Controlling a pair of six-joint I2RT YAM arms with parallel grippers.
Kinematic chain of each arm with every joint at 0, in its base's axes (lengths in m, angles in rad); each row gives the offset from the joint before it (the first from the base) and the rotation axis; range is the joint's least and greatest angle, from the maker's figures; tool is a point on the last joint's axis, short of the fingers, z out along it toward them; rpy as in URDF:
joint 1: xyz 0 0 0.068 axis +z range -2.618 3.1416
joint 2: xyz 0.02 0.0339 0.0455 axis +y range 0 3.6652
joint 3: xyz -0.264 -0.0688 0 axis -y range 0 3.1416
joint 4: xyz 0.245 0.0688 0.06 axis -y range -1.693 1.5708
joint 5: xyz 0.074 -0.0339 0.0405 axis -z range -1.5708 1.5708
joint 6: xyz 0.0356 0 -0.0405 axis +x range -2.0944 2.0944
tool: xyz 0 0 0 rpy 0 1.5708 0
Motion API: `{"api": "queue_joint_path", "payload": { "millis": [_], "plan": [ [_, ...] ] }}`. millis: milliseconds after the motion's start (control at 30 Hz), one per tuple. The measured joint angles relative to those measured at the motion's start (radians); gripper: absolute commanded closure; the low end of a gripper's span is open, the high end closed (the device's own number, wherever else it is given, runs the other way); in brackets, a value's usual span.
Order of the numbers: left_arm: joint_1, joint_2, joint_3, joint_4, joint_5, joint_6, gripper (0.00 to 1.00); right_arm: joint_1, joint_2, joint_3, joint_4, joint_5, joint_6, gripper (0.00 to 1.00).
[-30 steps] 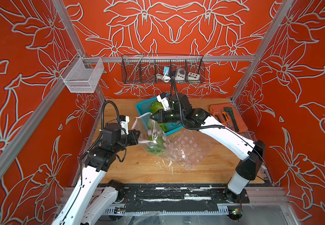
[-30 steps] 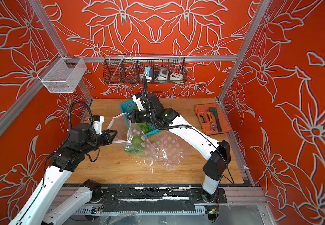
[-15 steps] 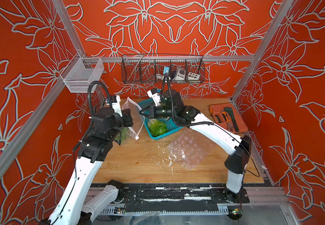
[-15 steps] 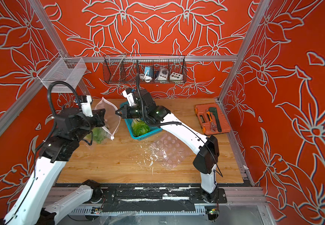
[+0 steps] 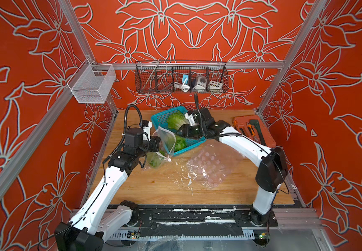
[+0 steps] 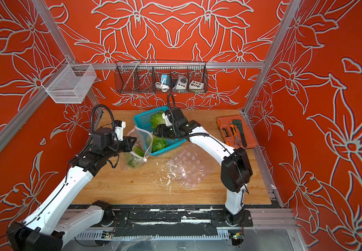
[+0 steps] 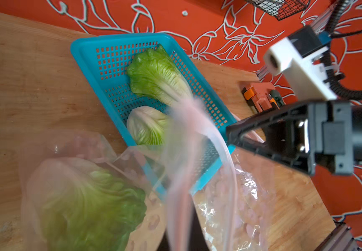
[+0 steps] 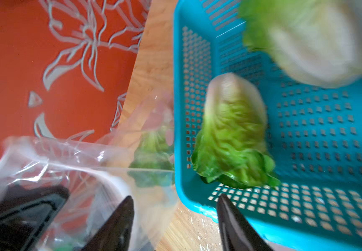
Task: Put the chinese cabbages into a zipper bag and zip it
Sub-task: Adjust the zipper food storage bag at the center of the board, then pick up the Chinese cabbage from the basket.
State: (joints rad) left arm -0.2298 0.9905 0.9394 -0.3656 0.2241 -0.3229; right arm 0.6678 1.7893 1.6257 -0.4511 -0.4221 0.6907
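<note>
Clamping the limp zipper bag (image 5: 166,139) by its rim, the left end effector (image 5: 157,144) holds it. The right end effector (image 8: 175,197), jaws spread, should pinch the light, squashy cabbage (image 8: 232,130) just ahead at its firmer white base.

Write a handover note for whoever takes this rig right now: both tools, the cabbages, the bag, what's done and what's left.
Left tool: shut on the rim of the zipper bag, holding its mouth open beside the blue basket.
Right tool: open, empty, over the basket.
Cabbages: bagged cabbage is inside the zipper bag; far cabbage and near cabbage lie in the basket.
Done: one cabbage bagged.
Left: bag the other two, then zip. A spare bag lies flat on the table.
</note>
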Motion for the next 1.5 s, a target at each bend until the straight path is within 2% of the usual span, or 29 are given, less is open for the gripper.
{"api": "queue_joint_path", "payload": {
  "millis": [133,367,533,600,767,833,933,1167,1500],
  "plan": [
    [0.000,0.016,0.003,0.012,0.006,0.000,1.00,-0.025,0.008,0.027,-0.069,0.095,-0.002,0.17],
    [0.001,-0.015,0.013,0.002,-0.055,0.009,1.00,-0.003,0.208,0.116,-0.140,0.137,-0.002,0.18],
    [0.002,-0.045,0.013,0.000,-0.071,0.012,1.00,0.008,0.324,0.178,-0.161,0.133,-0.012,0.28],
    [0.002,-0.048,0.013,0.000,-0.066,0.012,1.00,0.011,0.345,0.194,-0.169,0.131,-0.025,0.36],
    [0.003,-0.066,0.013,0.000,-0.053,0.015,1.00,0.011,0.346,0.201,-0.138,0.095,-0.060,0.77],
    [0.003,-0.076,0.013,0.000,-0.050,0.020,1.00,0.010,0.336,0.197,-0.124,0.080,-0.070,0.86],
    [0.003,-0.093,0.013,0.000,-0.047,0.028,1.00,0.005,0.290,0.174,-0.109,0.069,-0.089,0.91],
    [0.003,-0.098,0.013,-0.001,-0.045,0.039,1.00,-0.019,0.068,0.051,-0.071,0.062,-0.097,0.97],
    [0.003,-0.095,0.015,0.004,-0.042,0.037,1.00,-0.042,-0.114,-0.002,-0.151,0.072,-0.131,1.00]
  ]
}}
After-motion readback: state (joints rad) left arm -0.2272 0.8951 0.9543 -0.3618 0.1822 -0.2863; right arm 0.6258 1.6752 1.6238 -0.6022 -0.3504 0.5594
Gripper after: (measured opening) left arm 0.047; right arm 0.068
